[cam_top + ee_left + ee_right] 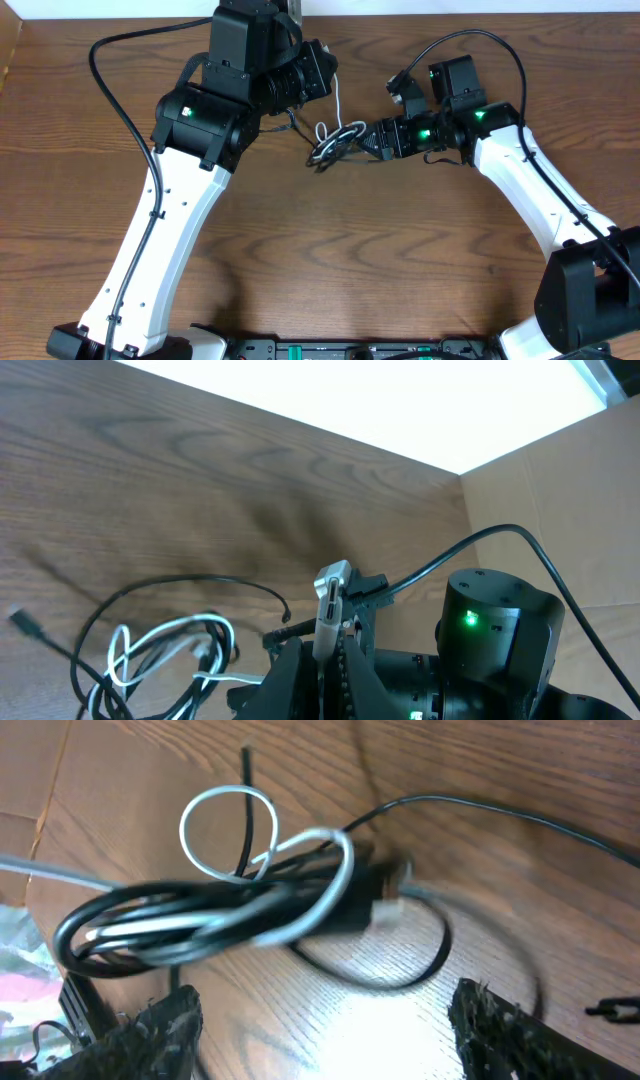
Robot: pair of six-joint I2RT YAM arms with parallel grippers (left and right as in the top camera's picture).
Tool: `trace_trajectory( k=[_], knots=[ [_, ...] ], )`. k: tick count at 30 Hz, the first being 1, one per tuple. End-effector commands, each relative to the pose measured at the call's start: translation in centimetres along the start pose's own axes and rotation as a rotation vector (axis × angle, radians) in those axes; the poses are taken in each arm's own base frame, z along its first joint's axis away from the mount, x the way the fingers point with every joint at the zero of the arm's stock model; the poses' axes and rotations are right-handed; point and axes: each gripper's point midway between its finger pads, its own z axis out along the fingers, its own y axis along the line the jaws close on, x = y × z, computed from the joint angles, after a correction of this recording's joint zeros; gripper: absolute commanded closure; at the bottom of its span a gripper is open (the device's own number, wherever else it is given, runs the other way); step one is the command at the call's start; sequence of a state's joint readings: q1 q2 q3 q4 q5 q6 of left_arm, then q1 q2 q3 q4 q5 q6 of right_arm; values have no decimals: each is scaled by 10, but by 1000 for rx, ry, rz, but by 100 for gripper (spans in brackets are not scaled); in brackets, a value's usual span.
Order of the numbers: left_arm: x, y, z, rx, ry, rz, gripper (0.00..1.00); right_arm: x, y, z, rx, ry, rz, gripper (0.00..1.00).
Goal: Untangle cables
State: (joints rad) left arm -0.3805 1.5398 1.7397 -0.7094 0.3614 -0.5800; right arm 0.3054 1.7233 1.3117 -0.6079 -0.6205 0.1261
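The cables (pixel 335 140) hang in a knot of black and white loops above mid-table, between the two arms. My left gripper (pixel 323 644) is shut on the white cable's plug end (pixel 330 595), which sticks up between the fingers; the knot (pixel 160 650) hangs down to its left. From overhead that gripper (pixel 328 72) is mostly hidden under its own arm, and a white strand (pixel 339 100) runs down from it into the knot. My right gripper (pixel 368 140) sits just right of the knot. Its fingers (pixel 160 1030) are spread open over bare wood, the bundle (pixel 230 900) hanging just ahead of them.
A thick black wire (pixel 110 80) arcs from the left arm across the back left. A cardboard box (pixel 560 490) stands at the table's side. A loose thin black cord (pixel 500 820) trails away to the right. The wooden tabletop (pixel 330 250) stretches toward me.
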Motion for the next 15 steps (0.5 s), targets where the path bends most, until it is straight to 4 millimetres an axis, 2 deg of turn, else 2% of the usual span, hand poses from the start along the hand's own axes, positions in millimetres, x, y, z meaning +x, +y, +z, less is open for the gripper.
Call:
trace_trajectory(
  k=[1,6,10,14,15],
  knots=[
    [-3,-5,-8,18,-16,-4,93,-5,2,0,0,-9,-2,23],
    [9,9,-4,-30,27,-16,93,-5,-13,-2,68,-12,12,23],
    [37,38,11,-129,136,-53,92,-7,-31,-13,95,-26,56,23],
    [59,63,30,-193,252,28,92,-7,-49,-24,119,-37,104,22],
    [63,71,35,-218,276,45,87,-7,-53,-27,123,-37,115,22]
  ],
)
